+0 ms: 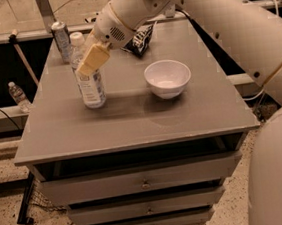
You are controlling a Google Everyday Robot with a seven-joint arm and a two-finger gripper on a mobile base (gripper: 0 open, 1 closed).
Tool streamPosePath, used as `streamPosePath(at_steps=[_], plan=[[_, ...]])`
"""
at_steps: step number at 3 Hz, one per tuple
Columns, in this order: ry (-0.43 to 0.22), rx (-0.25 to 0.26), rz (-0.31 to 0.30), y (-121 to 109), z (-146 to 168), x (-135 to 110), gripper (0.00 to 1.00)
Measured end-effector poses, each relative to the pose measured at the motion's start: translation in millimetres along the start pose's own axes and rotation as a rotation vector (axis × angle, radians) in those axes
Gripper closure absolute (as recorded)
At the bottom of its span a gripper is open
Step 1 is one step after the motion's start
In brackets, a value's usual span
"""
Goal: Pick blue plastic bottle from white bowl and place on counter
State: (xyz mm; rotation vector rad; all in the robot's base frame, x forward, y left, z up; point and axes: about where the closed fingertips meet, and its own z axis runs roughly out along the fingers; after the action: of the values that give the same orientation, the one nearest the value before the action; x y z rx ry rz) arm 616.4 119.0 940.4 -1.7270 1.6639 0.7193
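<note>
The blue plastic bottle [92,88] stands upright on the left part of the grey counter [132,121], its white cap showing above the gripper. My gripper [89,57] reaches in from the upper right and is opening around the bottle's upper body, with one tan finger [93,59] across its front. The white bowl [167,77] sits empty on the counter to the right of the bottle, well apart from it.
A silver can [62,40] stands at the back left, just behind the bottle. A dark snack bag [142,39] lies at the back behind the bowl. A tiny water bottle [17,96] stands off the counter at left. Three drawers [144,183] are below.
</note>
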Motion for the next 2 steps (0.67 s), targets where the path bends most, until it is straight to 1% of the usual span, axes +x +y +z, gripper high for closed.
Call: streamPosePath(at_steps=[2], plan=[[0.0,-0.008,-0.002,1.3,4.7,-1.0,0.36]])
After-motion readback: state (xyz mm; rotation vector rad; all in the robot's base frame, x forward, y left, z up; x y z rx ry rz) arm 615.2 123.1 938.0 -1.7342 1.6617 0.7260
